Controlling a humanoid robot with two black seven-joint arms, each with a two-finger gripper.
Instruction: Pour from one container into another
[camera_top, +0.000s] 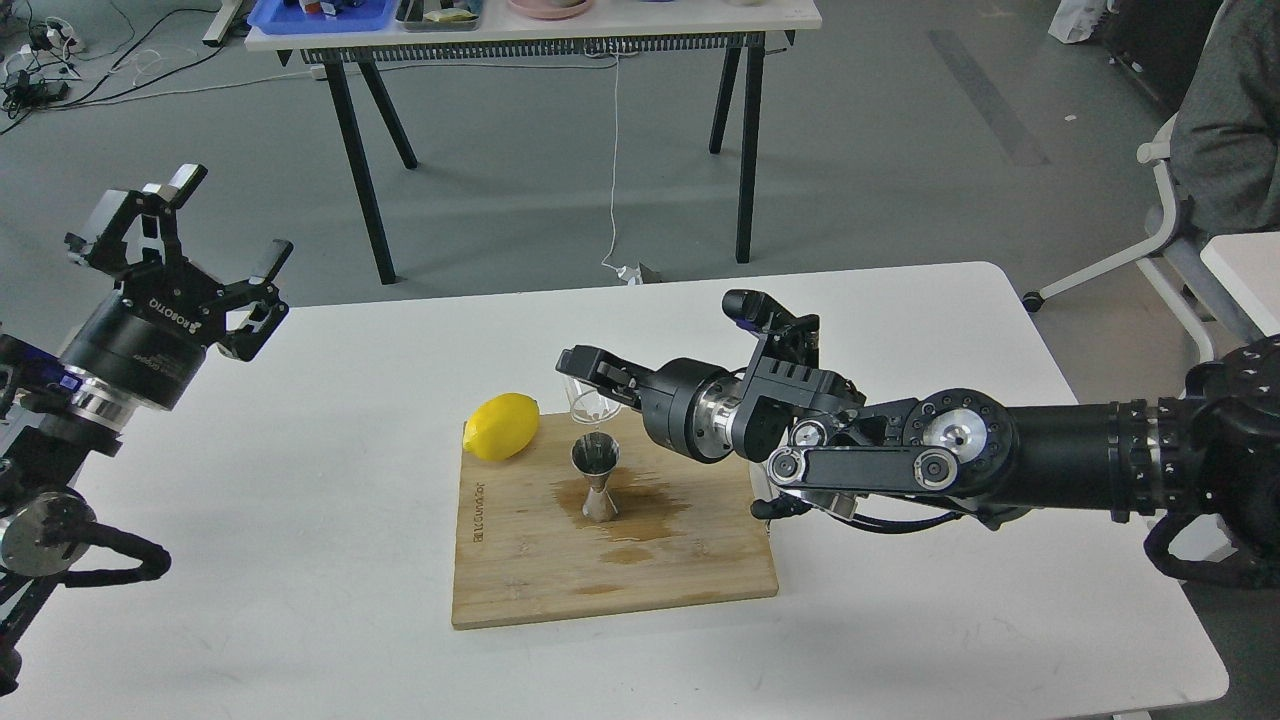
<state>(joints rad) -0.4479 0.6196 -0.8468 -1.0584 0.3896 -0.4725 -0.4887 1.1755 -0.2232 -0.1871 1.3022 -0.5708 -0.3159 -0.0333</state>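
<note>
1. Our right gripper clamps the clear round glass cup, tipped just above the shiny steel hourglass jigger
2. The jigger stands upright on the wet-stained bamboo board, near a smooth yellow lemon
3. Our left gripper hangs wide apart, holding nothing

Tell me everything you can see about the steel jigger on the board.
The jigger is small, shiny steel, shaped like an hourglass: two cones joined at a narrow waist. It stands upright on the bamboo cutting board, open mouth up, in the middle of a dark wet stain. The lemon lies to its left, apart from it. The clear glass cup, held tilted by the right gripper, hangs just above its mouth. Whether they touch cannot be told.
</note>
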